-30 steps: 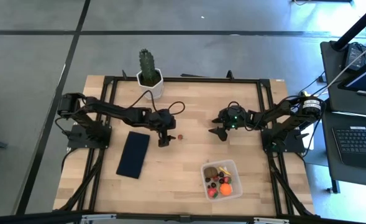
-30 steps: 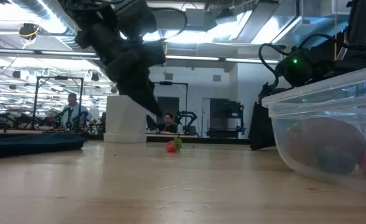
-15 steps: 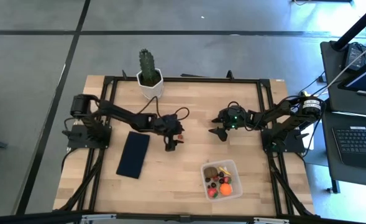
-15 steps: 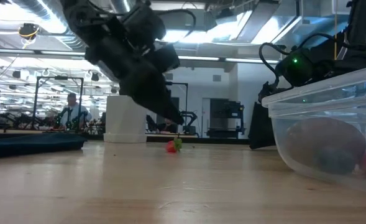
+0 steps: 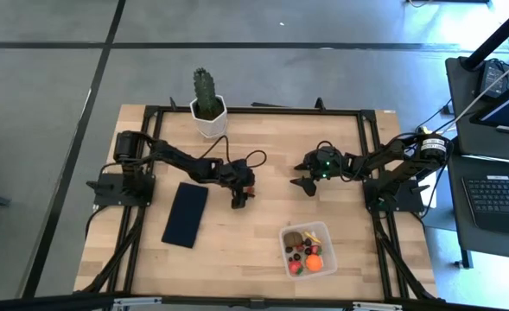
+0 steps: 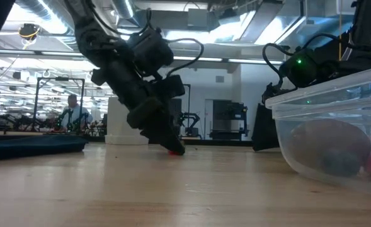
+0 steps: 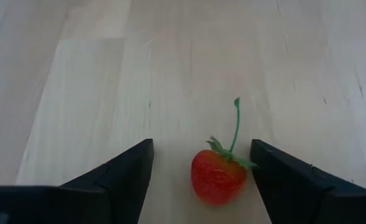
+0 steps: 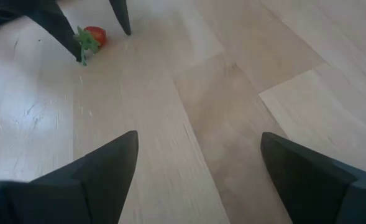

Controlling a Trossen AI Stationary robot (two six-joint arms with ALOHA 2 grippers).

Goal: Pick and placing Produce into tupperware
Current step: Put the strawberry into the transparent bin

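Observation:
A tiny red strawberry (image 7: 218,178) with a green stem lies on its side on the wooden table. My left gripper (image 7: 201,144) is open, slanting down, with one finger on each side of the berry and a gap only to the finger at the left of its wrist view; in the high view it (image 5: 245,194) is near the table's middle. The right wrist view shows the berry (image 8: 94,35) between those dark fingertips. My right gripper (image 5: 308,183) waits open to its right, low over the table. The clear tupperware (image 5: 308,250) stands near the front right with several produce pieces inside.
A green cactus in a white pot (image 5: 207,108) stands at the far edge. A flat dark navy rectangle (image 5: 186,213) lies left of my left gripper. The tupperware's wall (image 6: 336,126) fills the low view's right side. A person (image 6: 74,111) shows in the room behind.
My left gripper has come down and moved toward the table's right edge, onto the strawberry, until its fingertips stand at table height on either side of it. The strawberry has stayed where it was.

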